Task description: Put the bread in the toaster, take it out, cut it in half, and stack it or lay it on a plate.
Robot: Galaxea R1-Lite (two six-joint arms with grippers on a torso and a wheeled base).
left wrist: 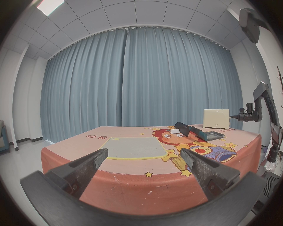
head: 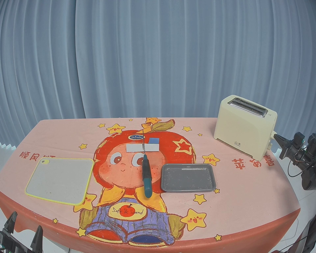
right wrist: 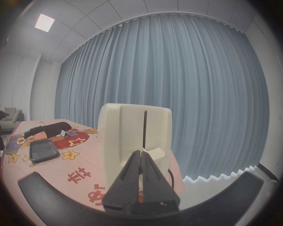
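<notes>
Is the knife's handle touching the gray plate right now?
Apart. The head view shows a strip of tablecloth between the knife handle and the near rim of the gray plate, which lies beside it.

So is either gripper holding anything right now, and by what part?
Nothing is held. The left gripper is open and empty; the right gripper is shut on nothing, its tips by the lever on the toaster.

A lab-like test room, not a home kitchen: a pleated blue-grey curtain (left wrist: 132, 76) is hanging floor to ceiling behind a table (head: 250, 204) that is wearing a cartoon tablecloth. Office-style ceiling tiles (left wrist: 147, 11) and a panel light (left wrist: 50, 6) are showing overhead, and a sofa (right wrist: 10, 113) is sitting by a white wall.
</notes>
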